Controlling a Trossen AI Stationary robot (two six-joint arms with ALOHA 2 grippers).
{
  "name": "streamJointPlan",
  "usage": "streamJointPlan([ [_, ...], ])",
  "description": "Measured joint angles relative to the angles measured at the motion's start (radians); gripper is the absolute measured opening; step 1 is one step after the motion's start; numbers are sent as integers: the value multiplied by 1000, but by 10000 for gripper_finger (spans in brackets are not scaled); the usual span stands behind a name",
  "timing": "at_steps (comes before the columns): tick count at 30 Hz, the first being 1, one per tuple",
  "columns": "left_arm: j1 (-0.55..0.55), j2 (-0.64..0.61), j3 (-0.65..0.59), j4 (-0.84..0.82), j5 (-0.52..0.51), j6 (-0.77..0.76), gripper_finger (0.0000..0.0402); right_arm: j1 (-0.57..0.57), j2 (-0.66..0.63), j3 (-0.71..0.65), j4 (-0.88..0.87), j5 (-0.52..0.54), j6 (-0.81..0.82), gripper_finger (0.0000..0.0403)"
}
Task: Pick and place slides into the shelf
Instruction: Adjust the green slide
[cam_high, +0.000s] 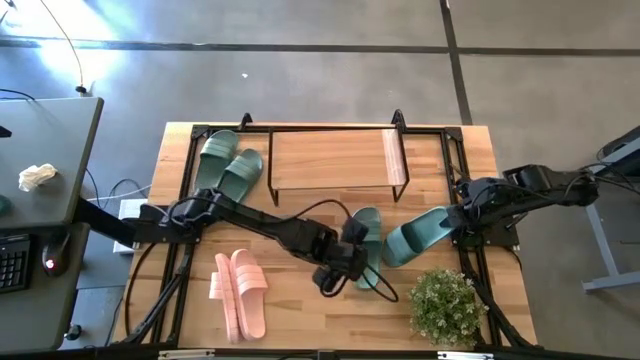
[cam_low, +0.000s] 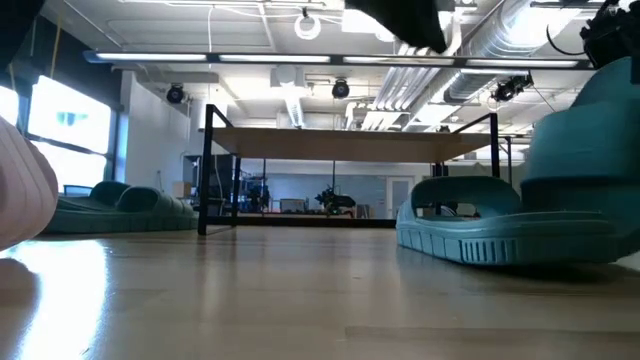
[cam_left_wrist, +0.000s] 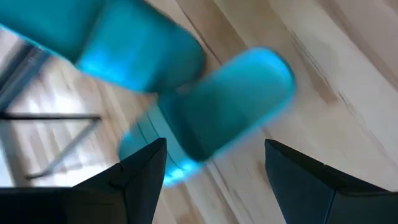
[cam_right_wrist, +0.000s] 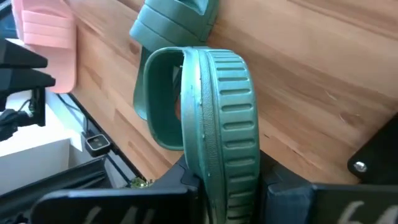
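The wooden desk (cam_high: 330, 310) carries the shelf (cam_high: 330, 158) at its far edge. Beside the shelf lies one sage-green pair (cam_high: 228, 165); the pink pair (cam_high: 240, 290) lies near the front. The right tool (cam_high: 462, 228) is clamped on a green slide (cam_right_wrist: 217, 112), tilted on edge. The left tool (cam_high: 345, 268) hangs, fingers apart, over another green slide (cam_high: 368, 240).

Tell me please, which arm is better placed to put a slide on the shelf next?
The right. The right gripper is shut on a green slide, tilted on edge, near the shelf. The left gripper is open above the other green slide and holds nothing.
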Motion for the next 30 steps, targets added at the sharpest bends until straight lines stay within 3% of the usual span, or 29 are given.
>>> streamJointPlan([
  [11, 0, 61, 0, 93, -21, 1, 253, 0, 42, 0, 32, -44, -7, 49],
  [24, 0, 110, -4, 124, -176, -3, 253, 0, 65, 0, 26, -58, -76, 166],
  [30, 0, 158, -3, 143, -210, -3, 253, 0, 65, 0, 26, -50, -78, 191],
])
